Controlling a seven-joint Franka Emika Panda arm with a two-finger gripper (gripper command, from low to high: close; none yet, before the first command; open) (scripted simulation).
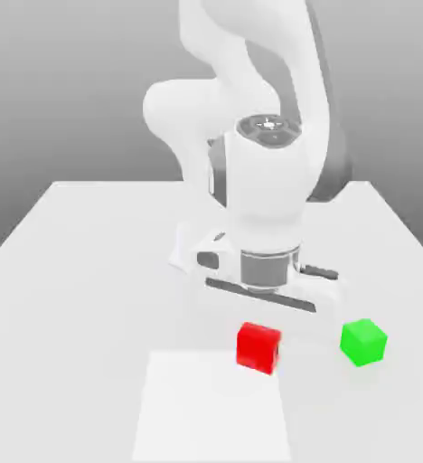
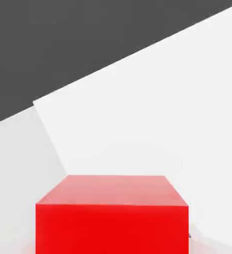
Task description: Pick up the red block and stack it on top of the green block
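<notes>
— Pincer (image 1: 258, 336) first: is it gripping anything?

— I'd say it is clamped on the red block (image 1: 258, 347). In the exterior view the cube sits straight below the wrist, tilted a little, and seems to hang just clear of the desk (image 1: 89, 271). The hand view has the same cube (image 2: 112, 214) pressed close and square to the lens, as a held thing would be.

— Why hold it low like that?

— My guess: only enough lift to carry it sideways over the green block (image 1: 363, 342), which rests on the desk near it, toward the exterior view's right.

— What can't you make out?

— The fingertips themselves; the arm's bulk and the cube hide them. Whether the cube has left the surface is a judgement. A paler square patch (image 1: 215, 407) lies on the desk beneath it, purpose unclear.
</notes>
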